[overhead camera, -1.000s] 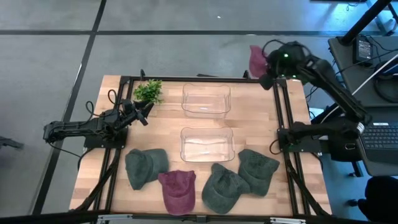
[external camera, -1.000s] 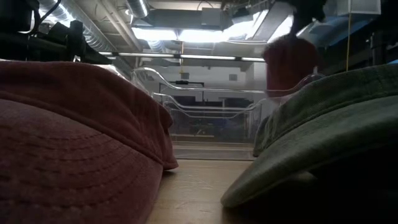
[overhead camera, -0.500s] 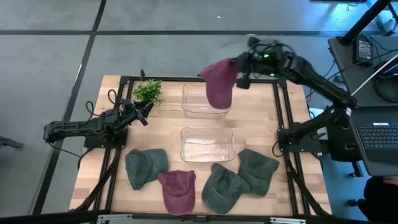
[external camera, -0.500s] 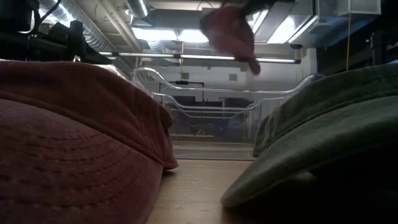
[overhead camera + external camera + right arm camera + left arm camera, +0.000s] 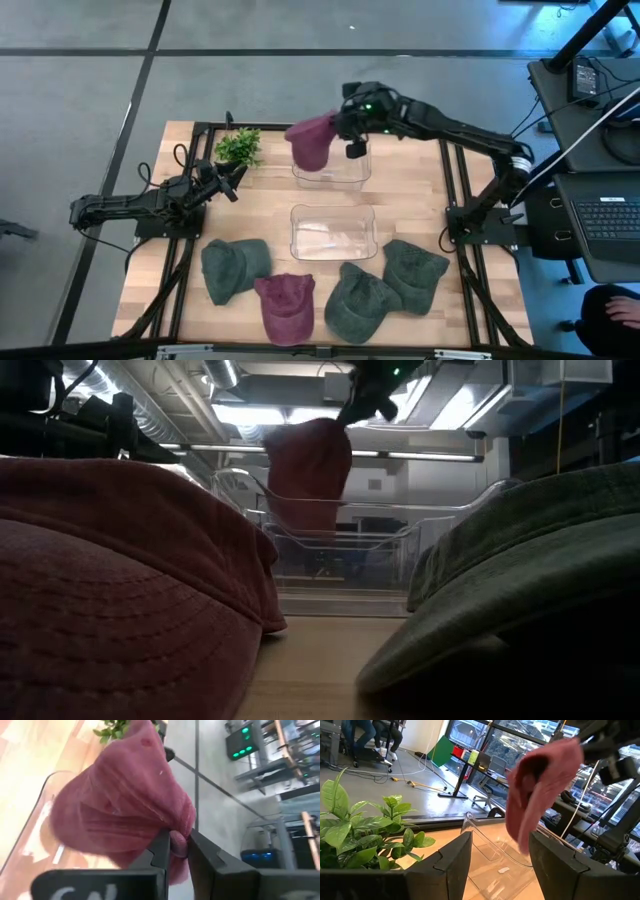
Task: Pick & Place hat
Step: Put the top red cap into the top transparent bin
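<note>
A maroon hat (image 5: pixel 310 143) hangs from my right gripper (image 5: pixel 345 125) over the left part of the far clear bin (image 5: pixel 332 160). It also shows in the low view (image 5: pixel 308 470) and in the left wrist view (image 5: pixel 540 780). The right gripper (image 5: pixel 177 840) is shut on it. My left gripper (image 5: pixel 235 178) waits open at the table's left side, next to the plant (image 5: pixel 238 147), and touches nothing. My right gripper pinches a bunched fold of the maroon hat's cloth (image 5: pixel 175 842) between its two fingers. The fingers come at it from the table's right, slanting downward. The hat is lifted clear of the table and hangs slack below and ahead of the fingers (image 5: pixel 308 470).
A second clear bin (image 5: pixel 332 230) stands in the middle of the table. Along the near edge lie a green hat (image 5: pixel 233 268), a maroon hat (image 5: pixel 285 305) and two more green hats (image 5: pixel 358 300) (image 5: pixel 413 272). Bare wood shows between the bins and to their sides.
My right gripper has swung from beyond the table's far right corner toward the left, carrying the maroon hat to above the far bin. The hat swung with the move and now hangs over the bin's left part. The gripper has stayed shut on it.
</note>
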Robot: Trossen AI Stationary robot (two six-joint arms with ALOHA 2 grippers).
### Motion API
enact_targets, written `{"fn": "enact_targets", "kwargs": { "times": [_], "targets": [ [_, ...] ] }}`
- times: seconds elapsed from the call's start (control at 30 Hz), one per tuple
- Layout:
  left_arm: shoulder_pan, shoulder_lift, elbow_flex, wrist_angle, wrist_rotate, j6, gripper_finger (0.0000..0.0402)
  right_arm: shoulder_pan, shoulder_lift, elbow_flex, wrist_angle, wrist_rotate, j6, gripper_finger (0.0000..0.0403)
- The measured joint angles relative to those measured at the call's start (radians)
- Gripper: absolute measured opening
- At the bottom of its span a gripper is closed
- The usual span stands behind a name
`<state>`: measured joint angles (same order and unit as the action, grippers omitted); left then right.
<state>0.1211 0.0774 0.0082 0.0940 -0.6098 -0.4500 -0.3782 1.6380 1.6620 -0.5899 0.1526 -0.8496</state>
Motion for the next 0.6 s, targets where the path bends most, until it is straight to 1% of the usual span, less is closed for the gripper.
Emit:
{"fn": "enact_targets", "kwargs": {
  "times": [0.23,0.37,0.47,0.6],
  "targets": [
    [0.0,0.0,0.0,0.0,0.0,0.0,0.0191,-0.013,0.03,-0.129,0.144,-0.02,0.0,0.0045],
    [0.0,0.0,0.0,0.0,0.0,0.0,0.019,-0.013,0.03,-0.194,0.176,-0.028,0.012,0.0045],
    [0.0,0.0,0.0,0.0,0.0,0.0,0.019,-0.013,0.03,-0.241,0.217,-0.053,0.051,0.0045],
    [0.0,0.0,0.0,0.0,0.0,0.0,0.0191,-0.013,0.03,-0.294,0.328,-0.04,0.064,0.0045]
  ]
}}
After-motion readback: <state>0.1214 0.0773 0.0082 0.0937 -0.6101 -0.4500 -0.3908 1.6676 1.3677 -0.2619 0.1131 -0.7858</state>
